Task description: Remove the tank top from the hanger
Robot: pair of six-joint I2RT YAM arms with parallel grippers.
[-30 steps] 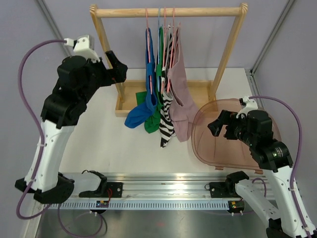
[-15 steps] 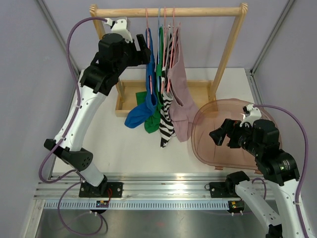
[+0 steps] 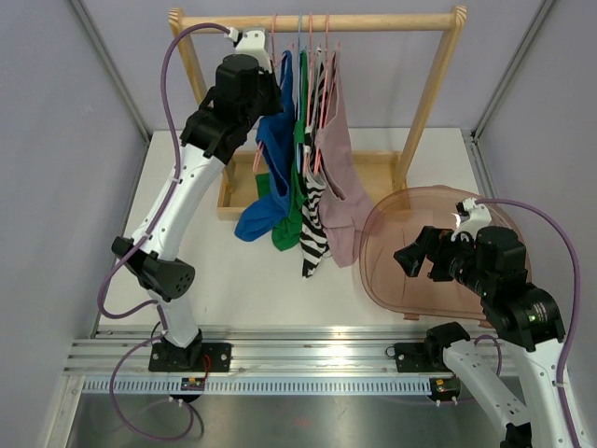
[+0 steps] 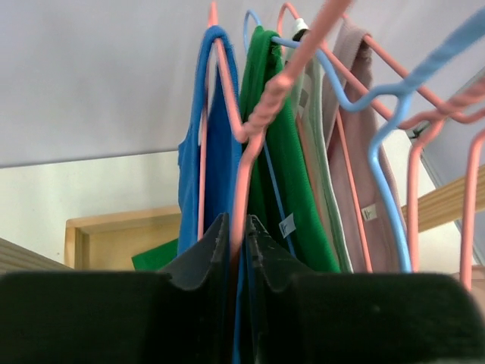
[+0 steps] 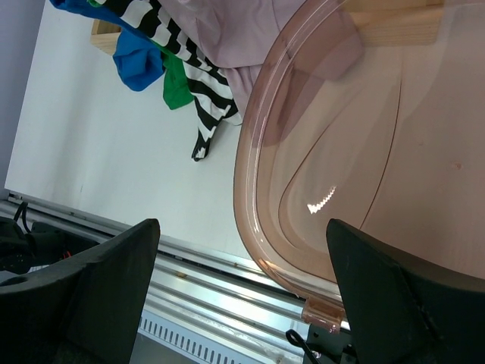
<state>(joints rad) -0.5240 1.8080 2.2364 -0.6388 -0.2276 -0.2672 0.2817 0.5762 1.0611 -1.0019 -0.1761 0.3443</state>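
Several tank tops hang on wire hangers from the wooden rack rail [image 3: 373, 21]. The leftmost is a blue tank top [image 3: 276, 140] on a pink hanger [image 3: 277, 35]. My left gripper [image 3: 277, 89] is up at the rail, shut on that hanger. In the left wrist view the pink hanger [image 4: 261, 114] runs down from its twisted neck into the closed left gripper [image 4: 239, 227], with the blue tank top [image 4: 216, 152] draped just behind it. My right gripper [image 3: 415, 254] is open over the left part of the pink bin [image 3: 378, 280]; in its own view the right gripper [image 5: 242, 288] holds nothing.
Green [image 3: 299, 131], zebra-striped [image 3: 314, 201] and mauve [image 3: 338, 177] tops hang close beside the blue one, on pink hangers and a blue hanger [image 4: 379, 136]. The rack stands on a wooden base tray [image 3: 238, 191]. The translucent pink bin [image 5: 364, 152] lies at the right.
My left arm swung from the left side up to the rack and its gripper shut on the pink hanger. The blue top's upper part shifted left. The right arm barely moved.
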